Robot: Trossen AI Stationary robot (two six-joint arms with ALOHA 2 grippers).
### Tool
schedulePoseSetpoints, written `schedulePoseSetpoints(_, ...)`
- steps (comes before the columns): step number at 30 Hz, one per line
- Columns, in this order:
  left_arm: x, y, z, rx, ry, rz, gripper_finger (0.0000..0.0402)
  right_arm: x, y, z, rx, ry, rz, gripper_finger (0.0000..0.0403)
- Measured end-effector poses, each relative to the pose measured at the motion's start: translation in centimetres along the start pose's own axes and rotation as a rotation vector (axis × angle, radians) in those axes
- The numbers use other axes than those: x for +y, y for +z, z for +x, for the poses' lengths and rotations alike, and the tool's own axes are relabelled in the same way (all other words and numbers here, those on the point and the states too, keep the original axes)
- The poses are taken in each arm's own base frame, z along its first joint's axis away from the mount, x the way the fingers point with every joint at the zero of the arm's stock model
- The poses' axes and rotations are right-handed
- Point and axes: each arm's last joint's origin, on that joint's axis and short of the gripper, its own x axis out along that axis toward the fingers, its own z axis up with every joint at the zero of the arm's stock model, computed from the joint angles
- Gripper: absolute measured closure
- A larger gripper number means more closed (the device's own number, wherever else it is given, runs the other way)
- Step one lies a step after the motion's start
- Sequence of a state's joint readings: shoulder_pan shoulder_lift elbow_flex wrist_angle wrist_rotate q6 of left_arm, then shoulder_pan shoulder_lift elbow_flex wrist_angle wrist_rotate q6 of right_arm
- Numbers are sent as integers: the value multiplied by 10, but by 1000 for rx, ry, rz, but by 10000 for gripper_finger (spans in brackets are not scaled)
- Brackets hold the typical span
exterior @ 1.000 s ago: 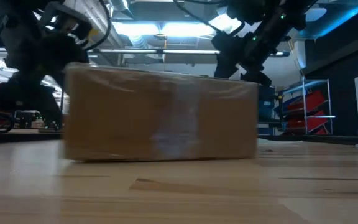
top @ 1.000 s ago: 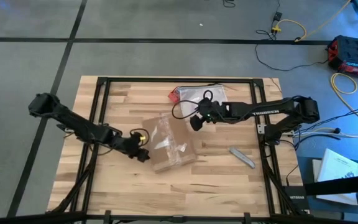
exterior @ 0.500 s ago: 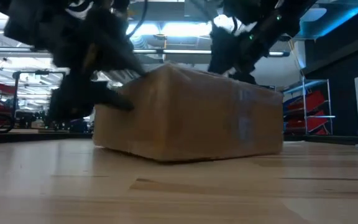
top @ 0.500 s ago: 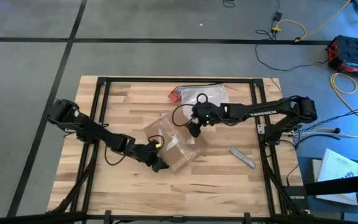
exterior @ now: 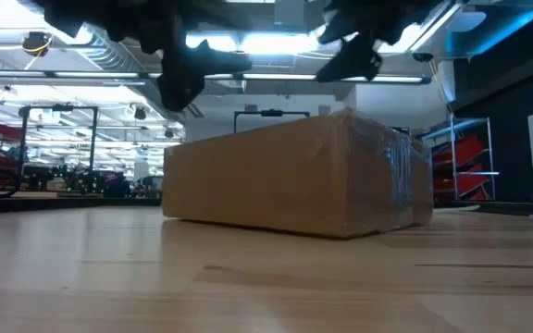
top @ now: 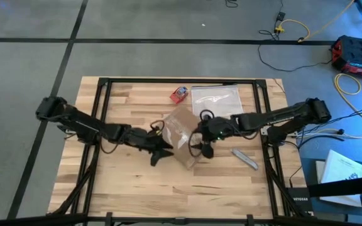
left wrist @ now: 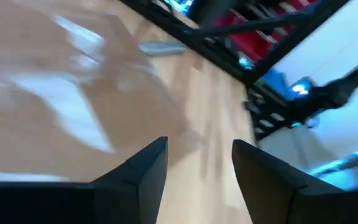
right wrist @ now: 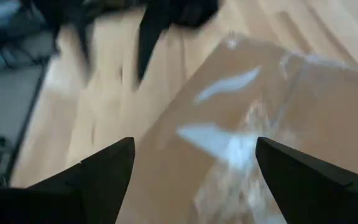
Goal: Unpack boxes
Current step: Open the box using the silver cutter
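Note:
The brown cardboard box (top: 181,132) with shiny clear tape lies flat on its bottom on the wooden table, turned at an angle, and fills the middle of the low view (exterior: 294,188). My left gripper (top: 161,154) hangs open just off the box's near left side, with nothing between its fingers (left wrist: 199,144). My right gripper (top: 205,149) stands wide open over the box's near right corner (right wrist: 192,144). In the low view both grippers are above the box top, apart from it.
A small red-and-blue object (top: 180,94) and a clear plastic bag (top: 215,99) lie at the far side. A grey tool (top: 245,158) lies to the right of the box. Black frame rails (top: 99,113) run along the table's sides.
The box has turned about on the table and slid a little toward the right and far side. My left gripper has gone toward the right edge and risen. My right gripper has come toward the near edge and risen. Both wrists have rolled.

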State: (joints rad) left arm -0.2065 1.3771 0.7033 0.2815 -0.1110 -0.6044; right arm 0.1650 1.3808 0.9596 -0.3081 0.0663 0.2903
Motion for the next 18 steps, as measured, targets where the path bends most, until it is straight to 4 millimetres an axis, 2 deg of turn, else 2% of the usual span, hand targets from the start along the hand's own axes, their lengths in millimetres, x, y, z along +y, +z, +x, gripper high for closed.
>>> schedulePoseSetpoints(5,38,11,-16,75,253,39,257,9,-27,-4,188,-155,9,79)
schedulePoseSetpoints(13,86,43,-43,17,470,79,266,21,-50,-15,291,-318,89,79)
schedulePoseSetpoints(18,121,41,-56,119,659,10,267,21,-66,-25,358,-470,168,79)
